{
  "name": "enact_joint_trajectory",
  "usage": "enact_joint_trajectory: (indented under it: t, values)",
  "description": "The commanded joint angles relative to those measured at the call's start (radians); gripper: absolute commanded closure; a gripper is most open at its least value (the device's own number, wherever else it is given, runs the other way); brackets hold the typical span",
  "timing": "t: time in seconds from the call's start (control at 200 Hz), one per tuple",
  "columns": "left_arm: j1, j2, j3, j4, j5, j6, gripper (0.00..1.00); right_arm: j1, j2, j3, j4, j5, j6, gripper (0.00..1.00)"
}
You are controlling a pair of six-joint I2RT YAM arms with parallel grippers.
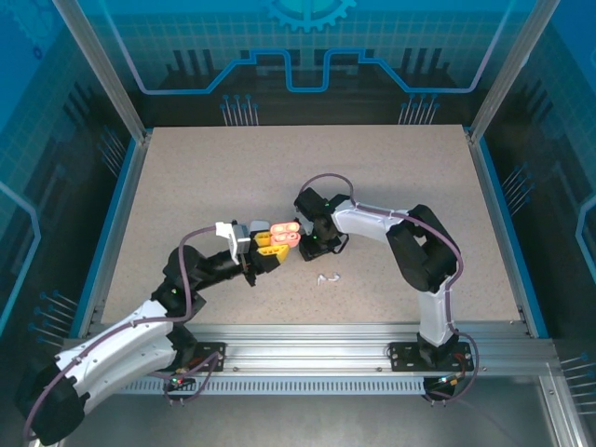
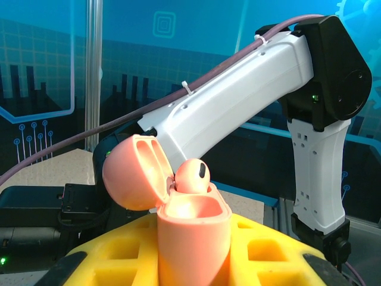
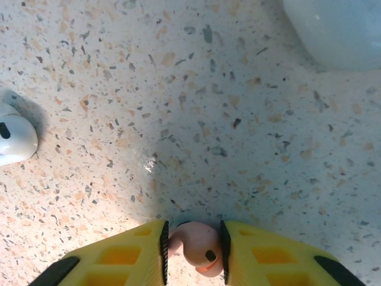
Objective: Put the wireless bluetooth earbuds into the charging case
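We looked down on the big speckled table [image 1: 233,177] with both arms bent toward its middle. The left arm [image 1: 121,340] stretched in from the near left corner. The right arm [image 1: 424,270] curved in from the near right, and the two tips were almost touching.

The left gripper [image 1: 268,247] was squeezed around a salmon charging case [image 1: 286,233], held up off the table. From above the case was too small for us to see inside. The left wrist camera looked right at it. There the case [image 2: 193,220] stood upright between the yellow fingers [image 2: 268,250]. Its lid [image 2: 134,173] was tipped open to the left. One salmon earbud [image 2: 191,176] sat in the case with its round head poking out.

The right gripper [image 1: 305,242] was just beside the case, and from above we could not tell what was in it. The right wrist camera told us: its yellow fingers [image 3: 268,256] were closing around a second salmon earbud [image 3: 196,244] on the table.

That camera also caught a white earbud [image 3: 15,140] lying on the table at the left. From above, tiny white earbuds [image 1: 328,277] lay on the table near the grippers, toward the near edge.
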Motion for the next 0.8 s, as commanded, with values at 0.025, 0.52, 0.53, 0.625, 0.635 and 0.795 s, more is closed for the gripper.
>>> enact_joint_trajectory:
  t: [0.025,0.52,0.53,0.625,0.635,0.795]
  values:
    - [-0.007,-0.021,-0.011,-0.005,-0.024,0.017,1.0,0.016,0.025,0.005,-0.028,-0.036,0.0,0.73]
    - [-0.007,-0.025,-0.015,-0.012,-0.028,0.015,1.0,0.002,-0.096,-0.049,0.016,-0.025,0.011,0.77]
    - [-0.006,-0.023,-0.015,-0.012,-0.028,0.013,1.0,0.002,-0.1,-0.05,0.018,-0.026,0.011,0.77]
    - [-0.007,-0.022,-0.014,-0.011,-0.028,0.008,1.0,-0.008,-0.142,-0.074,0.036,-0.023,0.005,0.78]
    - [-0.007,-0.021,-0.015,-0.011,-0.029,0.008,1.0,-0.009,-0.146,-0.077,0.037,-0.021,0.005,0.78]
    - [-0.007,-0.013,-0.017,-0.007,-0.037,-0.01,1.0,-0.017,-0.246,-0.137,0.078,0.012,-0.015,0.79]
